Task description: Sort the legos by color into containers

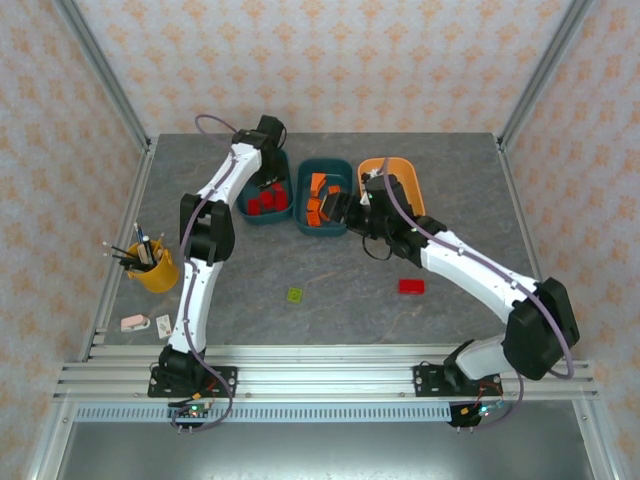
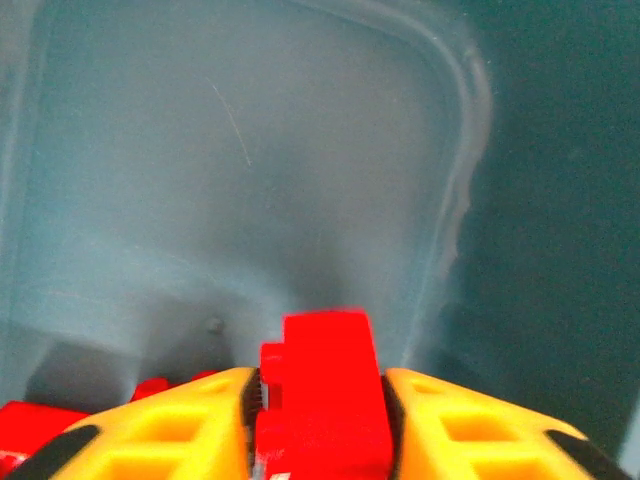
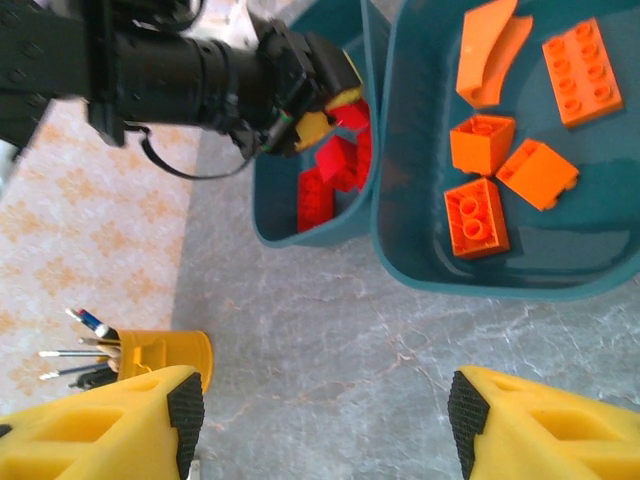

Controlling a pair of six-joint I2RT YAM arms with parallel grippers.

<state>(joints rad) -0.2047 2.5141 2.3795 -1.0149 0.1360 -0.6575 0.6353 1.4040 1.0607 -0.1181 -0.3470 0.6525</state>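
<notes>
A red lego (image 2: 320, 350) is being grasped by the left claw (image 2: 320, 410) over its teal tub (image 2: 250, 180), awaiting release; right claw (image 3: 320, 410) released.

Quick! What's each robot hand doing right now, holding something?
Left gripper: closed on a red lego.
Right gripper: open, holding nothing.

Near table (image 1: 340, 320) open — tubs (image 1: 322, 232) crowd far side
</notes>
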